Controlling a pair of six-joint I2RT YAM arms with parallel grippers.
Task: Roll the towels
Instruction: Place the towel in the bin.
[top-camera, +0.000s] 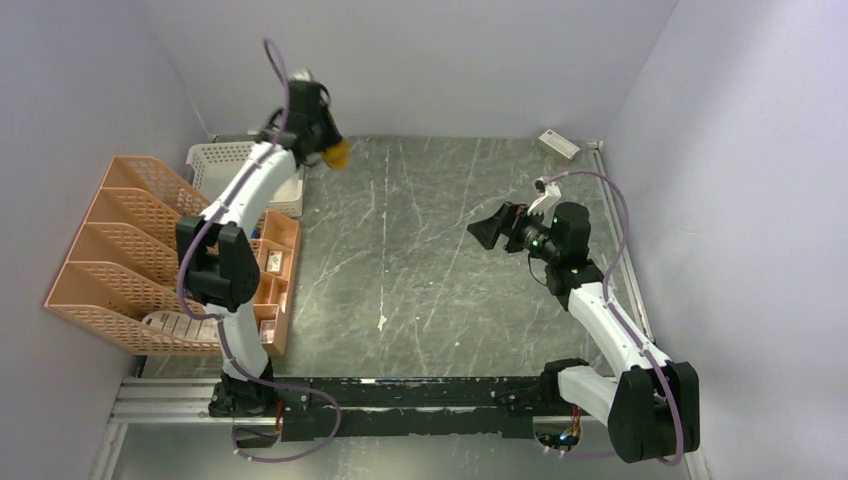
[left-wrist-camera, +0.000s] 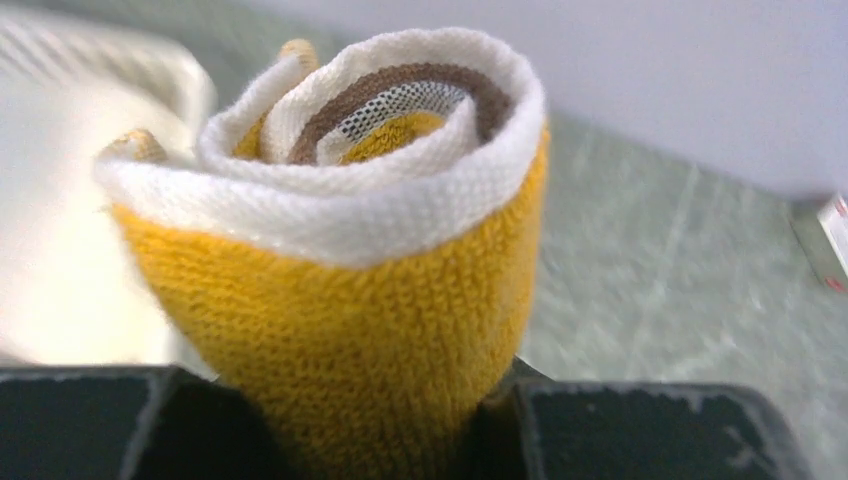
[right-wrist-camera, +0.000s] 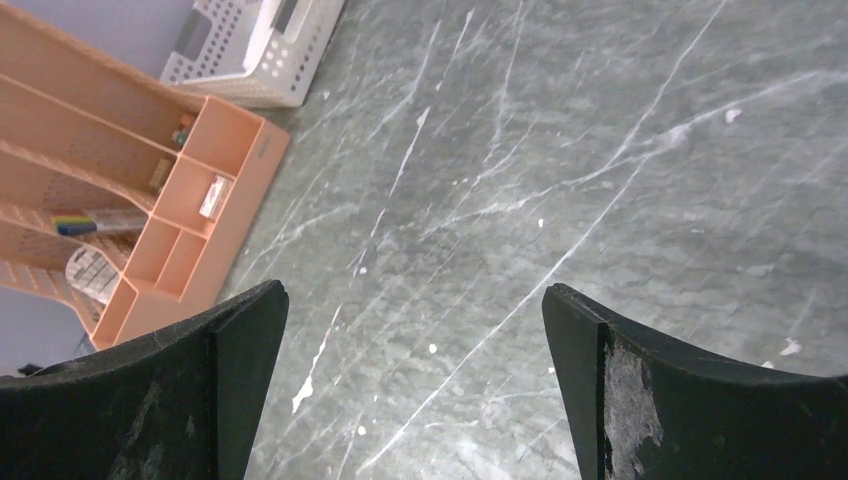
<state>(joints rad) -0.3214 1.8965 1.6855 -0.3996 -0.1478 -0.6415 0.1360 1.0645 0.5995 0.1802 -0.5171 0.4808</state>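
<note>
We found the left arm (top-camera: 240, 190) stretched toward the far left of the table (top-camera: 430, 260). Its jaws were clenched on the towel (top-camera: 338, 153), at about 11 o'clock over the table in the top view. The left wrist view showed the towel (left-wrist-camera: 370, 330) as a short, fat roll pinched at its lower end between the two black fingers (left-wrist-camera: 650, 430). It was mustard-yellow outside, with a white border and a brown stripe coiled at the upper end. The roll was held clear of the table.

The basket (top-camera: 235, 165), white and perforated, stood at 10 o'clock, just beside the towel. The organizer (top-camera: 120, 250), orange with slanted dividers and small front compartments, lay at 9 o'clock, touching the basket's near side. In the right wrist view, small items lay in the compartments of the organizer (right-wrist-camera: 215, 150); we could not make them out.

The right arm (top-camera: 600, 310) reached in from 5 o'clock. Its jaws were released, spread wide and holding nothing, over bare table at about 3 o'clock, well apart from the towel. The right wrist view showed only the scratched grey table (right-wrist-camera: 560, 200) between the fingers (right-wrist-camera: 640, 400).

A box (top-camera: 558, 145), white and red, lay at 1 o'clock near the back wall.
</note>
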